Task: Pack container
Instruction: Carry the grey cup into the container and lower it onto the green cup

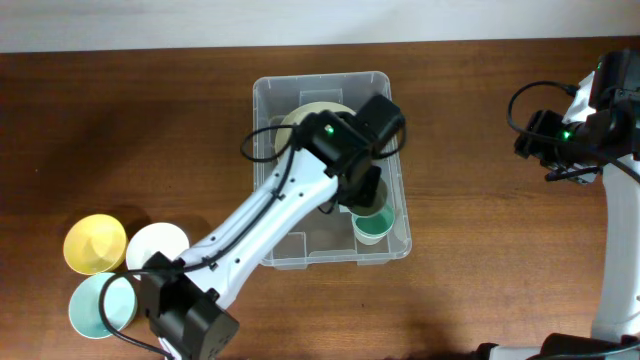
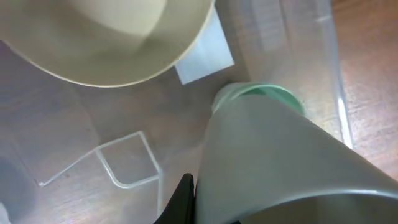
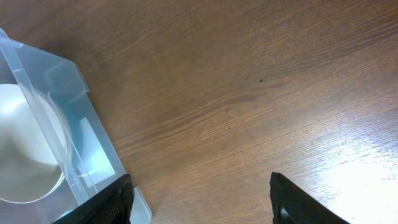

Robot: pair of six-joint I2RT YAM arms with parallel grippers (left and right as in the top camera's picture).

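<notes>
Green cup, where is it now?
Overhead, the small green plastic cup is in the near-right corner of the clear rectangular plastic container, nearer than the round cream bowl.

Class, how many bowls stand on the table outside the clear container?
3, all left of the container: yellow bowl, white bowl beside it, pale teal bowl nearer the front. The left arm may hide more.

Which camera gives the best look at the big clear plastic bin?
Overhead: the large clear rectangular plastic bin shows its whole outline, though the left arm crosses it. The left wrist view sees only its base and white label; the right wrist view, one corner.
</notes>
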